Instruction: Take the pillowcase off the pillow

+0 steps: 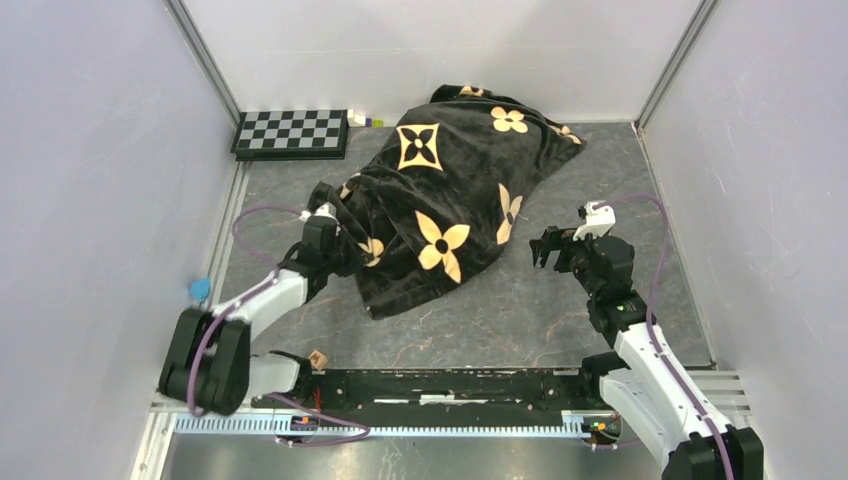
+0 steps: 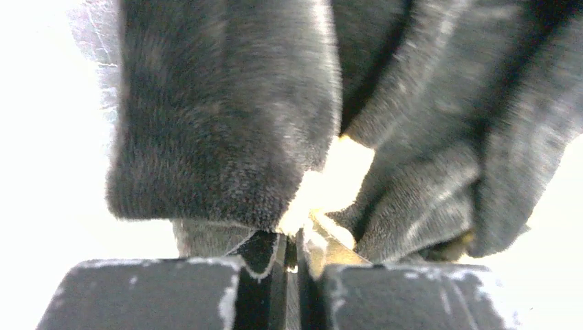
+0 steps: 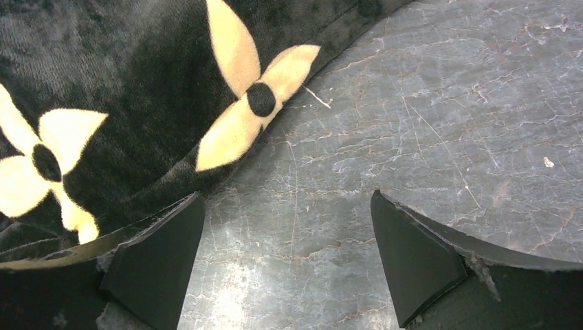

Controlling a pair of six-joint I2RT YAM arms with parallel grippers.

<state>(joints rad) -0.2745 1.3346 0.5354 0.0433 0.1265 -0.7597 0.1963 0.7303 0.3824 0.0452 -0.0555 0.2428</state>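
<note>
With left jaws pinching the pillowcase (image 1: 450, 190) at its eight o'clock edge and right jaws spread, I fear pulling drags the unpinned pillow along inside.

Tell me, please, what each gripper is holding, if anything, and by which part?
The left gripper pinches the pillowcase by a bunched fold at its near-left edge. The right gripper is open and holds nothing.
</note>
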